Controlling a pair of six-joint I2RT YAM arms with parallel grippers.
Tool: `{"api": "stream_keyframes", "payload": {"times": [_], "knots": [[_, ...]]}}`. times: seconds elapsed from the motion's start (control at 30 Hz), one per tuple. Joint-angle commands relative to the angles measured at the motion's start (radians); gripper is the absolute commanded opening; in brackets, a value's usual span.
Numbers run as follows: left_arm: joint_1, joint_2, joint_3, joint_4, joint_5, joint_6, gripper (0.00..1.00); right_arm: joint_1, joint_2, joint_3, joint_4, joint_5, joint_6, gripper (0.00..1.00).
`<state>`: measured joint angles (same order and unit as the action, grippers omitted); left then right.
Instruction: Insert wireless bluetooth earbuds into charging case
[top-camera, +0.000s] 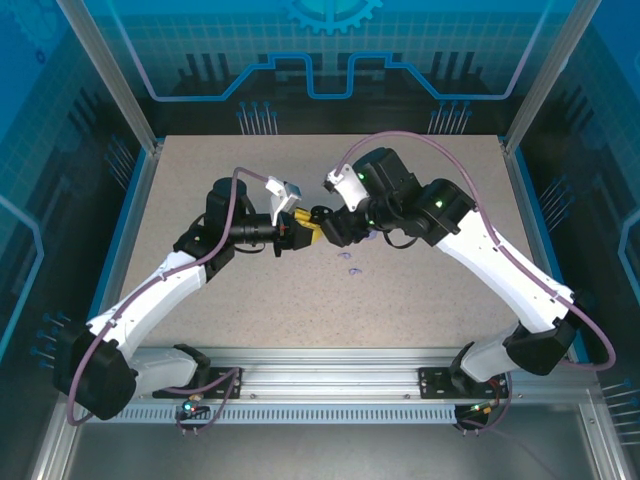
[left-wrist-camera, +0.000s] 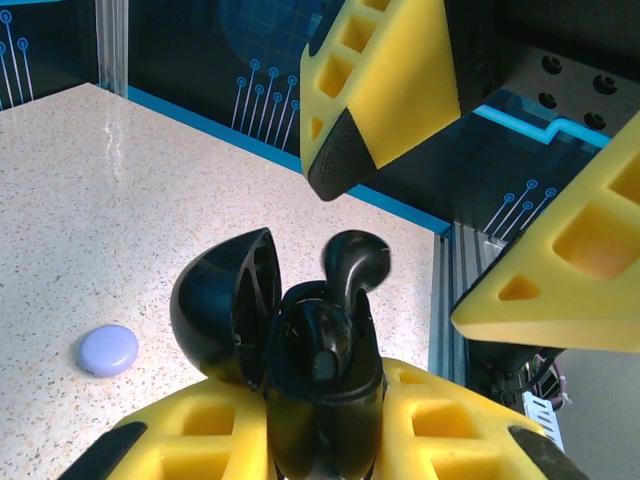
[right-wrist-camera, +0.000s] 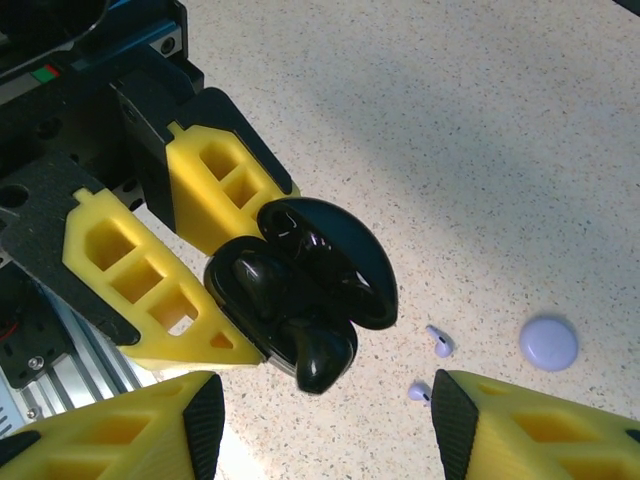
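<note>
My left gripper (left-wrist-camera: 322, 440) is shut on a black charging case (left-wrist-camera: 322, 390), held in the air with its lid (left-wrist-camera: 225, 305) swung open. One black earbud (right-wrist-camera: 250, 280) sits down in the case. A second black earbud (left-wrist-camera: 355, 262) stands partly out of its slot, also seen from above (right-wrist-camera: 325, 360). My right gripper (right-wrist-camera: 320, 420) is open just beyond that earbud, with nothing between its fingers (left-wrist-camera: 385, 90). The two grippers meet at the table's middle (top-camera: 308, 225). Two pale lavender earbuds (right-wrist-camera: 440, 341) (right-wrist-camera: 420, 391) lie loose on the table.
A round lavender case (right-wrist-camera: 548, 342) lies shut on the speckled table, beside the loose lavender earbuds; it also shows low in the left wrist view (left-wrist-camera: 108, 350). Blue walls and aluminium posts (top-camera: 130, 110) ring the table.
</note>
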<state>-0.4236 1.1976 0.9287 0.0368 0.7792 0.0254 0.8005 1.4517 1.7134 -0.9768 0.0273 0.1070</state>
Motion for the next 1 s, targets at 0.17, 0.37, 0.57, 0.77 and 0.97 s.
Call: {"api": "stream_keyframes", "payload": {"times": [0.17, 0.37, 0.57, 0.77, 0.97], "knots": [[0.000, -0.014, 0.015, 0.029, 0.014, 0.000, 0.19, 0.005, -0.037, -0.016, -0.016, 0.073, 0.004, 0.60], [0.000, -0.018, 0.011, 0.030, 0.025, -0.001, 0.19, 0.002, -0.042, -0.016, -0.014, 0.060, 0.007, 0.60], [0.000, -0.017, 0.006, 0.034, 0.060, 0.006, 0.19, -0.033, -0.088, -0.062, 0.052, 0.046, 0.051, 0.60], [0.000, -0.023, 0.010, 0.031, 0.101, 0.020, 0.19, -0.139, -0.124, -0.148, 0.118, -0.027, 0.118, 0.60], [-0.007, -0.030, 0.023, 0.030, 0.136, 0.028, 0.19, -0.219, -0.112, -0.216, 0.160, -0.146, 0.156, 0.58]]}}
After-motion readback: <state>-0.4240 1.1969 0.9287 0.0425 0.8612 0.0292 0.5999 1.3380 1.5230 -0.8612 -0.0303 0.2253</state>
